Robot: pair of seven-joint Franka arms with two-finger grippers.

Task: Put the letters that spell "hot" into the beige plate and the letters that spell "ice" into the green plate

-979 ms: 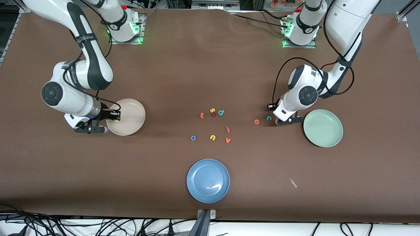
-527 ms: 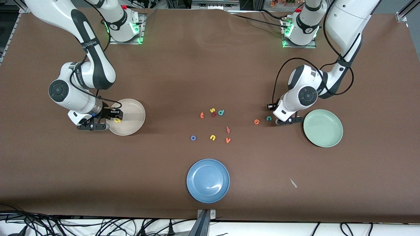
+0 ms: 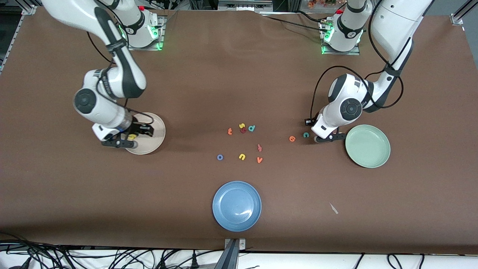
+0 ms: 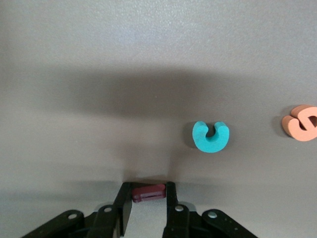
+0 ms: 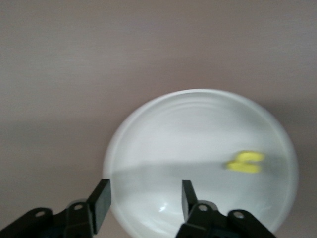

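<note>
My left gripper is down at the table beside the green plate, shut on the dark red i. The teal c and orange e lie just past it, toward the table's middle. My right gripper hangs open and empty over the beige plate. The yellow h lies in that plate. The orange t and blue o lie mid-table.
Other loose letters lie mid-table: a yellow s, a teal d, a yellow u, an orange v and two reddish ones. A blue plate sits nearer the front camera.
My right gripper opened, left the yellow h in the beige plate, and moved toward the table's middle. My left gripper closed on the dark red i.
</note>
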